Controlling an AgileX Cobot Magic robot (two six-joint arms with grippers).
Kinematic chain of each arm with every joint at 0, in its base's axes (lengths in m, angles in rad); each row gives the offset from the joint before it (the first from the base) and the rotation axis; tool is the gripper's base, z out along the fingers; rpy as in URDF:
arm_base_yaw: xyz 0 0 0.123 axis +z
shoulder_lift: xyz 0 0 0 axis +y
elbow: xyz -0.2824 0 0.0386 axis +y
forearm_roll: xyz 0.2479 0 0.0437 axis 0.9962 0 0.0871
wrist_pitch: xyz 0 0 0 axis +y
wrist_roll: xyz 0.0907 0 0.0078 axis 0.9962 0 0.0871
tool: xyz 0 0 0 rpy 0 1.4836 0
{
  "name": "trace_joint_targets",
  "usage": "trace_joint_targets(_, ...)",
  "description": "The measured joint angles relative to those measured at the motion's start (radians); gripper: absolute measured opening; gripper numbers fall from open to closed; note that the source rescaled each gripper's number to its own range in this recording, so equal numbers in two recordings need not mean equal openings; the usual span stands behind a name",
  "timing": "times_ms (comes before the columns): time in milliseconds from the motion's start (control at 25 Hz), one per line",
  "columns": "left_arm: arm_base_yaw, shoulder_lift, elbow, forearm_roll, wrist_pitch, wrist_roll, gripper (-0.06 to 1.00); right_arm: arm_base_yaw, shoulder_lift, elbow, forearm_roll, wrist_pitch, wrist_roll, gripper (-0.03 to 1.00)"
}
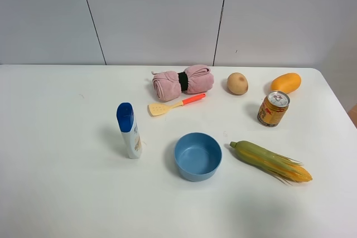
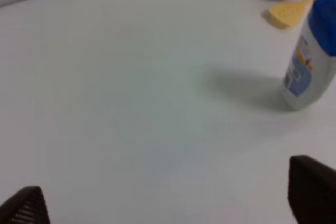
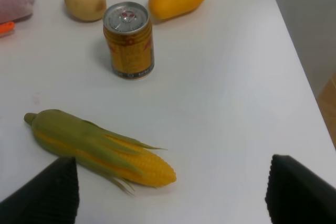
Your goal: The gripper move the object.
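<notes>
Towel [image 1: 183, 82]: soft pink terry roll, cinched at the middle by a black band into a bow shape, lying at the back of the smooth white counter [image 1: 61, 188]. Just in front, a spatula [image 1: 175, 104] with perforated yellow blade and orange handle. Right of the towel: round tan potato [image 1: 237, 83], glossy orange mango [image 1: 286, 82], gold metal can [image 1: 273, 108] upright. Blue plastic bowl [image 1: 197, 156] sits near centre; husked corn cob [image 1: 270, 161] to its right; white bottle [image 1: 129, 130] with blue cap stands left. Left gripper [image 2: 168, 203] and right gripper [image 3: 170, 192] both spread wide, holding nothing, well apart from the towel.
</notes>
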Motion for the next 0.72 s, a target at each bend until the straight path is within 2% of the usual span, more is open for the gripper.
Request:
trace_joint_targets(240, 0.0, -0.231, 0.135, 0.009, 0.049, -0.073, 0.84, 0.0, 0.0, 0.0, 0.0, 0.0, 0.0, 1.0)
trace_joint_targets(360, 0.01, -0.253, 0.141, 0.009, 0.054, -0.085, 0.81, 0.0, 0.0, 0.0, 0.0, 0.0, 0.0, 1.0)
trace_joint_targets(600, 0.078, -0.266, 0.142, 0.009, 0.054, -0.09, 0.8, 0.0, 0.0, 0.0, 0.0, 0.0, 0.0, 1.0)
trace_joint_targets(720, 0.081, -0.294, 0.142, -0.004, 0.054, -0.13, 0.8, 0.0, 0.0, 0.0, 0.0, 0.0, 0.0, 1.0)
